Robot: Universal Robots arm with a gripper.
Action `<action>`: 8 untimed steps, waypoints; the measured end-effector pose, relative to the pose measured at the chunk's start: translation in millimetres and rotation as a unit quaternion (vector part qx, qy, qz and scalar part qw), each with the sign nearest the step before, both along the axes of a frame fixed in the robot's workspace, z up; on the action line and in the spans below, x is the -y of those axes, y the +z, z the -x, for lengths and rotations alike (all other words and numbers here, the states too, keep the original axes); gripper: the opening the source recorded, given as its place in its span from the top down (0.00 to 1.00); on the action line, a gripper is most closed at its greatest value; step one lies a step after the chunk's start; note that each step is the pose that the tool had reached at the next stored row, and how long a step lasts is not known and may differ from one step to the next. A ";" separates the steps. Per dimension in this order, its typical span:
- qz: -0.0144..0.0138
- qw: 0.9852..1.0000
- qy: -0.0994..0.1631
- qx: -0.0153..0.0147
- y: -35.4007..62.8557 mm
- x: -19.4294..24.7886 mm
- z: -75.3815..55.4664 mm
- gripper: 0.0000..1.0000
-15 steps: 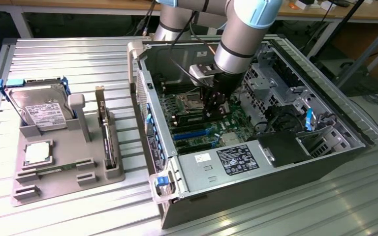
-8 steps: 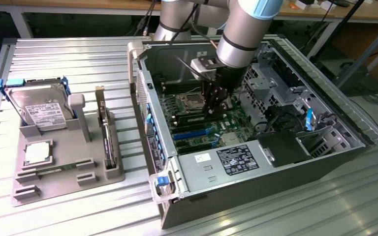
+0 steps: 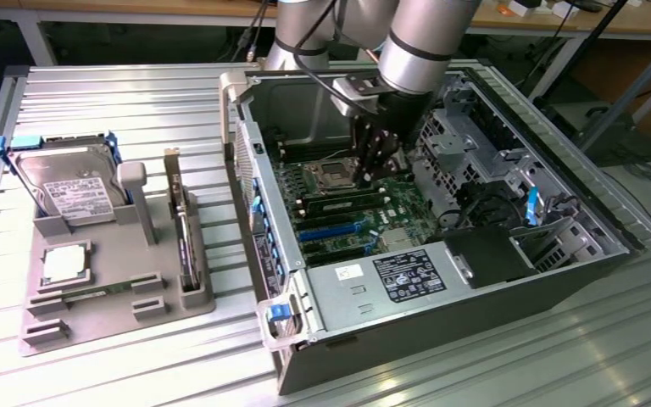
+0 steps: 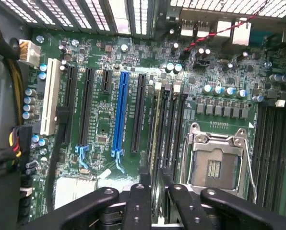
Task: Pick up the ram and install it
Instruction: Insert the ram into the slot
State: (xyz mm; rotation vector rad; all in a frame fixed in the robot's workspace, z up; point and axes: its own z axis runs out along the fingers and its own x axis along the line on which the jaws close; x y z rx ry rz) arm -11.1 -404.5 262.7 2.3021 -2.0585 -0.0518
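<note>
My gripper (image 4: pixel 155 181) is inside the open computer case (image 3: pixel 303 297), low over the motherboard (image 4: pixel 104 110). Its fingers (image 4: pixel 144 196) are closing, still empty, near the ram (image 4: pixel 156 139), a thin green stick seen edge-on that runs along the black memory slots (image 4: pixel 174 129) beside the empty processor socket (image 4: pixel 215 163). The stick stands in a slot. In the exterior view the gripper (image 3: pixel 373 170) hangs just above the board near the socket (image 3: pixel 331 175). A second, similar stick (image 3: pixel 77 293) lies on the grey fixture (image 3: pixel 111 326) at the exterior view's left.
The fixture also holds a hard drive (image 3: pixel 71 191), a square silver processor (image 3: pixel 65 263) and an upright card with a bracket (image 3: pixel 184 237). Case walls, drive cages (image 3: pixel 473 144) and cables (image 3: pixel 484 203) surround the gripper. More memory slots (image 4: pixel 272 143) lie beyond the socket.
</note>
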 end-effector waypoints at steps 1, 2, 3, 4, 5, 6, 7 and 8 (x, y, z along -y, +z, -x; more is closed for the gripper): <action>0.000 1.000 0.000 0.000 0.0 0.0 -1.4 0.79; 0.000 1.000 0.000 0.000 0.0 0.0 -2.8 0.86; 0.000 1.000 0.000 0.000 0.0 0.0 -4.3 0.90; 0.000 1.000 0.000 0.000 0.1 0.0 -5.8 0.90; -0.001 1.000 0.000 0.000 0.2 0.0 -12.9 0.90; -0.002 1.000 0.000 0.000 0.1 -0.1 -17.6 0.90; -0.002 1.000 0.000 0.000 0.1 -0.1 -17.6 0.90; -0.002 1.000 0.000 0.000 0.1 -0.1 -17.6 0.90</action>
